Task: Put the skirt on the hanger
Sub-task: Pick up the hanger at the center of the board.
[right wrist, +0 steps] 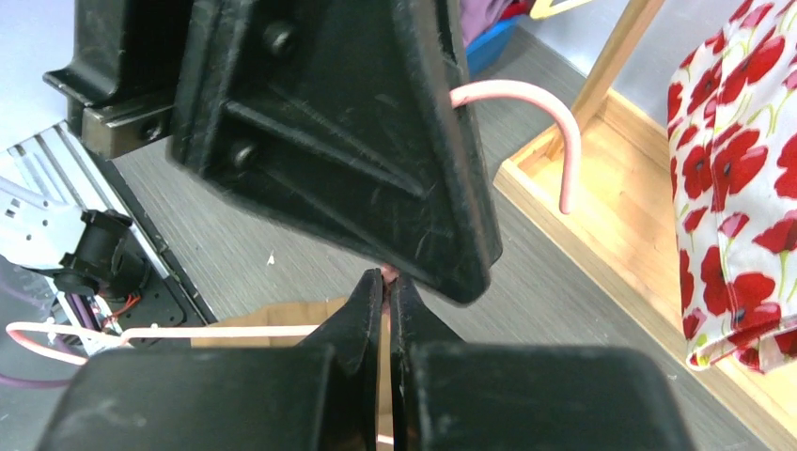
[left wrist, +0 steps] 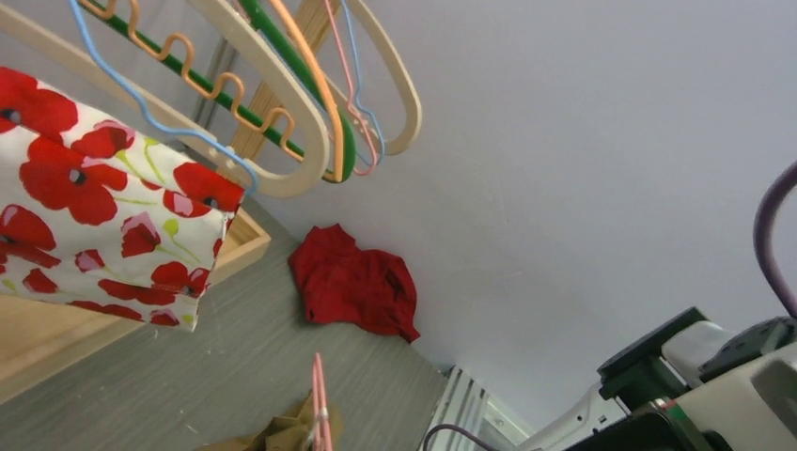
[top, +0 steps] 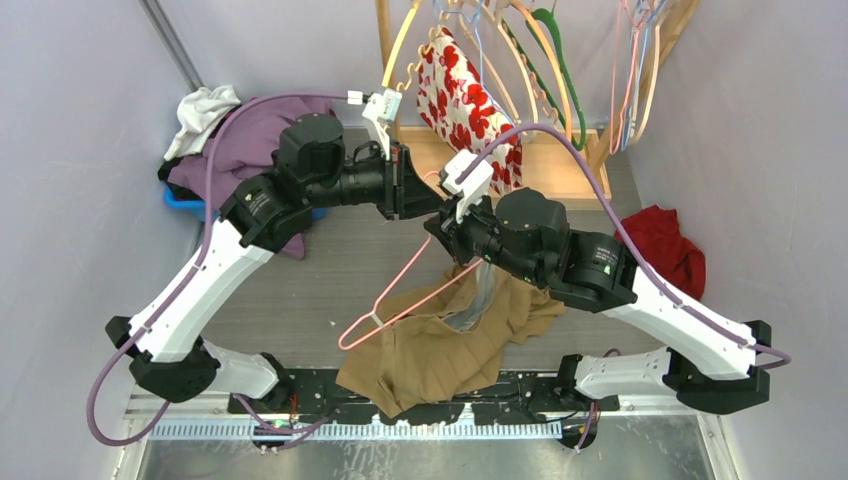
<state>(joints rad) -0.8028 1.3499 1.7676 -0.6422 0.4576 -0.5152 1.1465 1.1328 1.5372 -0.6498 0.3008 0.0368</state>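
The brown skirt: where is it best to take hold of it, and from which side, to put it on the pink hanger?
Probably the waist edge of the brown skirt, where the grey lining shows beside the pink hanger. Come from above, tool pointing down: the skirt lies crumpled on the table, and that edge is open on top.

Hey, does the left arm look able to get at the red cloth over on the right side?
Probably not as things stand. The right arm lies between the left gripper and the red cloth, and the left gripper sits at the hook of the pink hanger.
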